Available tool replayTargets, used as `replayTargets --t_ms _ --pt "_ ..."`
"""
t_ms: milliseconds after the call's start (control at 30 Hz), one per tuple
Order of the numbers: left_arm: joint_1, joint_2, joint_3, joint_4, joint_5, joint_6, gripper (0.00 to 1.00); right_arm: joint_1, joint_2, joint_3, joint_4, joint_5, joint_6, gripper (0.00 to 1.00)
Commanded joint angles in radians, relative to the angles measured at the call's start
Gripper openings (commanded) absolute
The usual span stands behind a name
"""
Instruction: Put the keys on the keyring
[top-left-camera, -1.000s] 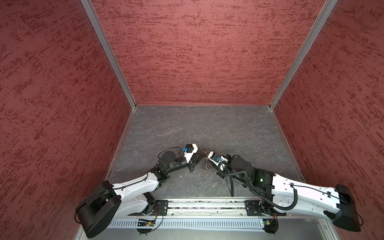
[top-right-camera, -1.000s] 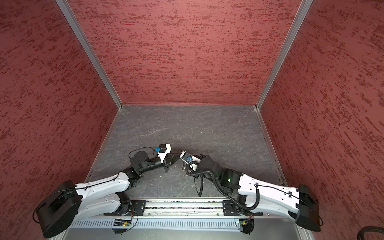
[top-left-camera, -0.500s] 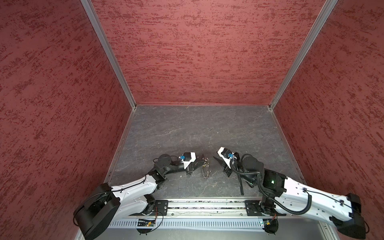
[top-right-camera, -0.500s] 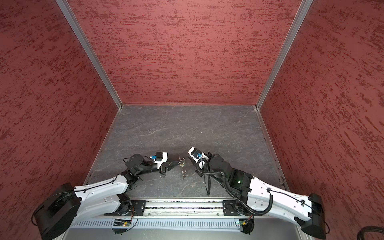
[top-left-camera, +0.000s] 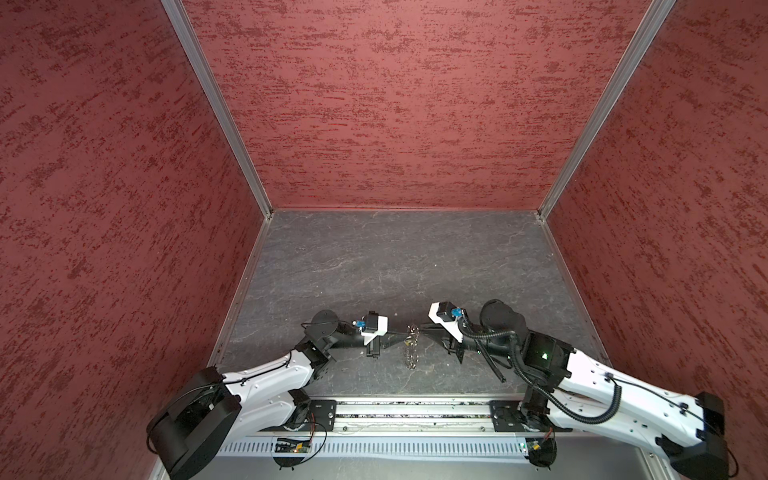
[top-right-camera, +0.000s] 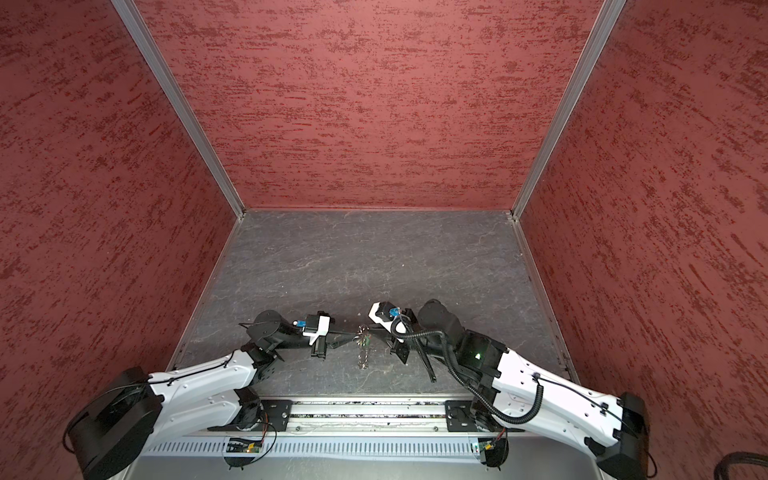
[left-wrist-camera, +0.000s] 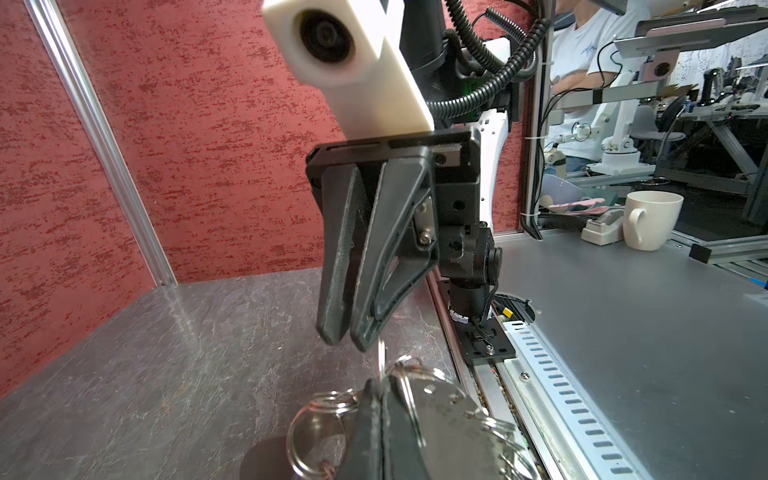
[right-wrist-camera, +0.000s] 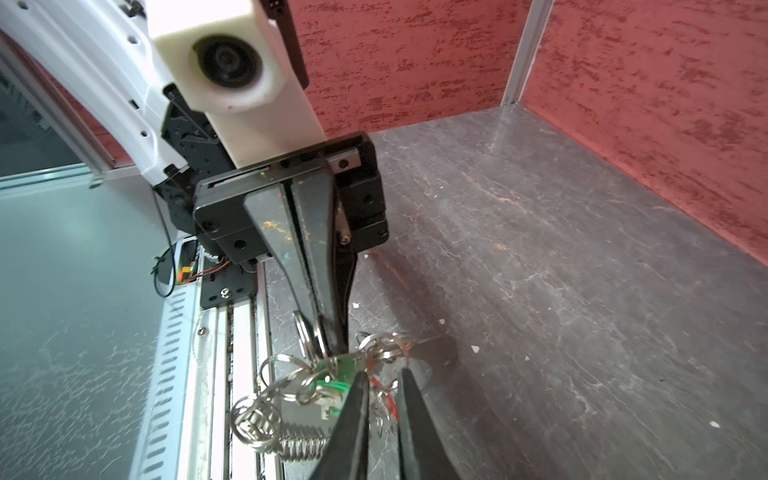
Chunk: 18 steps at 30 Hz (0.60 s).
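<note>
Keyring near front rail

The keyring hangs between the left gripper, on its left, and the right gripper, on its right. All three are over the front of the table, behind the rail.

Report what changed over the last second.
The left gripper carried the keyring toward the near rail. The right gripper backed away, then returned to it; whether it grips it is unclear. Unchanged: the left gripper shut on the keyring, which hangs below it.
</note>
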Motion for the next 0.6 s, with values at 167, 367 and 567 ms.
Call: replayTargets --t_ms 167,367,567 --pt "0.008 -0.018 0.000 0.038 0.025 0.012 0.00 -0.004 -0.014 0.009 0.010 -0.136 -0.042 0.13" --pt "0.008 -0.017 -0.005 0.054 0.008 0.002 0.00 -0.003 -0.025 -0.005 0.000 -0.141 -0.057 0.11" --pt "0.015 -0.026 -0.018 0.083 -0.025 -0.012 0.00 -0.004 -0.027 -0.010 0.006 -0.144 -0.069 0.12"
